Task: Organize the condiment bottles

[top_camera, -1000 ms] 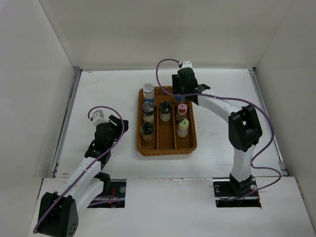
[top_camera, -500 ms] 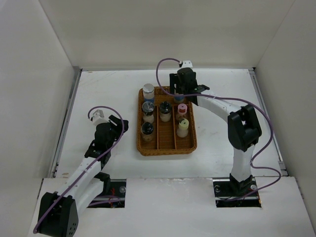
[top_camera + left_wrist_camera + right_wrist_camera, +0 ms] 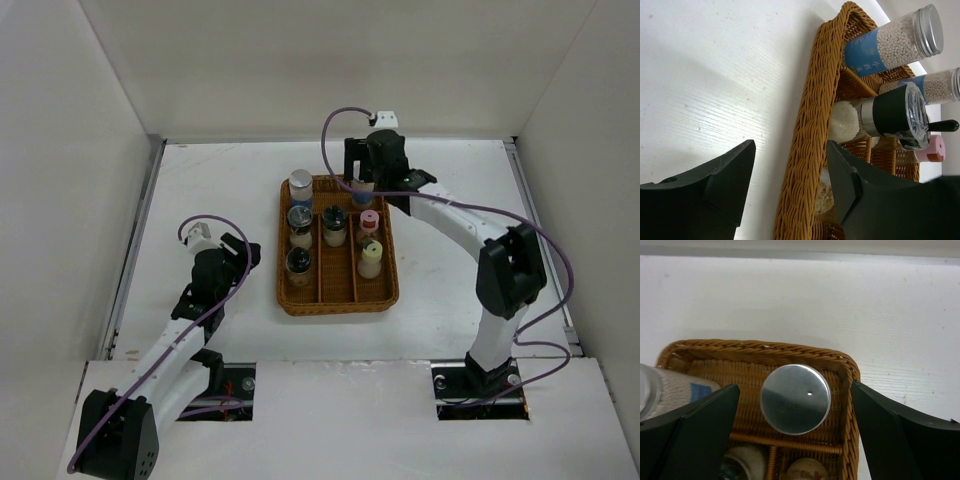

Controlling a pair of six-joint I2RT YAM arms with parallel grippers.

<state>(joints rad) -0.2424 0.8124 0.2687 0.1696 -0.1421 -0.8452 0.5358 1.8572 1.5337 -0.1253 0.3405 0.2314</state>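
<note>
Right pincer (image 3: 795, 387) hangs with jaws spread wide over a silver-lidded bottle (image 3: 795, 405) standing in the tray's (image 3: 805, 356) far right corner. Left pincer (image 3: 790, 150) sits beside the tray, jaws apart and empty. Any off-centre lift risks a finger clipping the bottle and toppling it.

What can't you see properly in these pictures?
- Top view: the right gripper covers most of the far-right bottle.
- Right wrist view: only that bottle's silver lid shows; its label and contents are hidden underneath.
- Left wrist view: the pink-capped bottle is mostly behind a dark-capped jar.
</note>
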